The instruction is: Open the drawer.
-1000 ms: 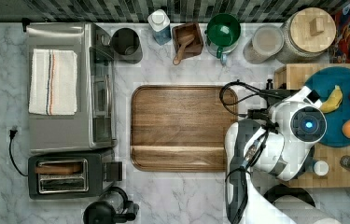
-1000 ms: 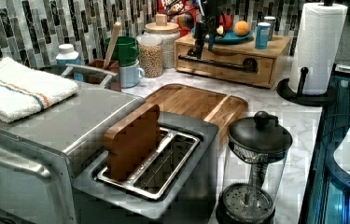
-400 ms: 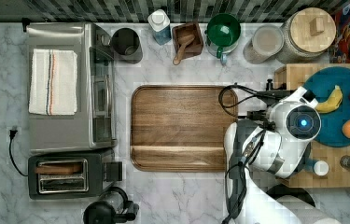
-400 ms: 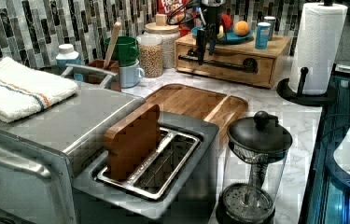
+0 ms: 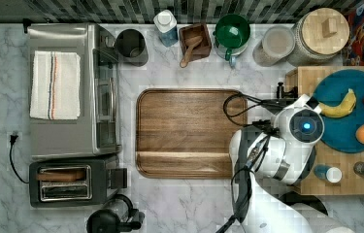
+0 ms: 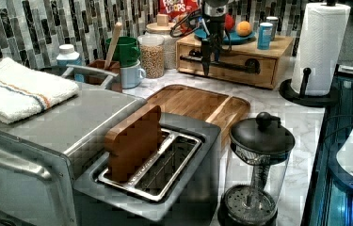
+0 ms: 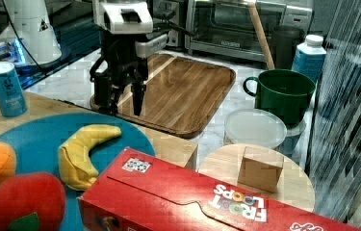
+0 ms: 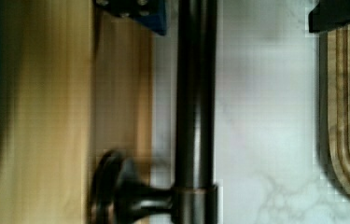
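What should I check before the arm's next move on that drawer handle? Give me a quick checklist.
1. Jaws open: ok.
2. Handle bar between the jaws: ok, one on each side.
3. Jaws gripping the bar: not ok, not yet closed.
4. Drawer shut, ready to pull: ok.
5. Room for the drawer to slide out before the wooden tray: cannot tell.

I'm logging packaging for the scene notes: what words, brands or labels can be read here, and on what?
"FROOT LOOPS": on the red cardboard cereal box in the right view; "LOOPS" shows again in the left view.
Blue cylindrical can on the wooden box: label print too small to read.
Blue-labelled white-capped bottle: nothing legible.
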